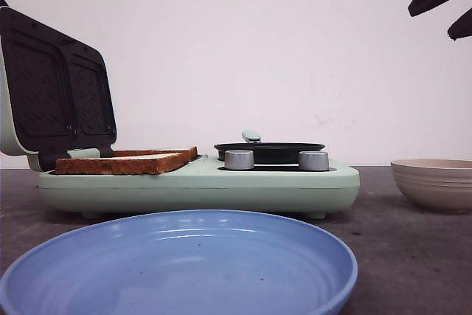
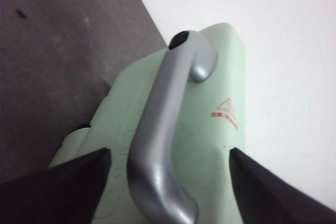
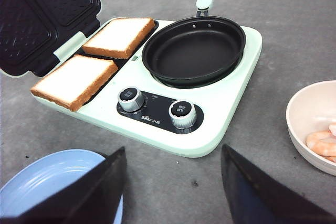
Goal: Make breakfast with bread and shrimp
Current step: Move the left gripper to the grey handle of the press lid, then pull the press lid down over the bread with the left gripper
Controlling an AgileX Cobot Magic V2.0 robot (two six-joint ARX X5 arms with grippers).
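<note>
Lying side by side on open sandwich maker [image 3: 157,124]: two bread slices [image 3: 76,81]. Shrimp [image 3: 321,142] in beige bowl [image 3: 299,114]. Left gripper [image 2: 168,182] jaws spread, apparently straddling lid handle [image 2: 163,129]; right gripper [image 3: 173,182] released.

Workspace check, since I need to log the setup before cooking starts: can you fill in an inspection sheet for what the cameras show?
Surface: dark grey table, a few small specks.
Job's things: two bread slices lie on the lower plates of the open breakfast maker; shrimp sit in the beige bowl; black pan empty.
Clutter: blue plate empty at the near edge.
Grippers: left gripper open, fingers either side of the lid handle, not touching; right gripper open above the table, holding nothing.
Cables: nothing seen.
Surroundings: plain white wall.
</note>
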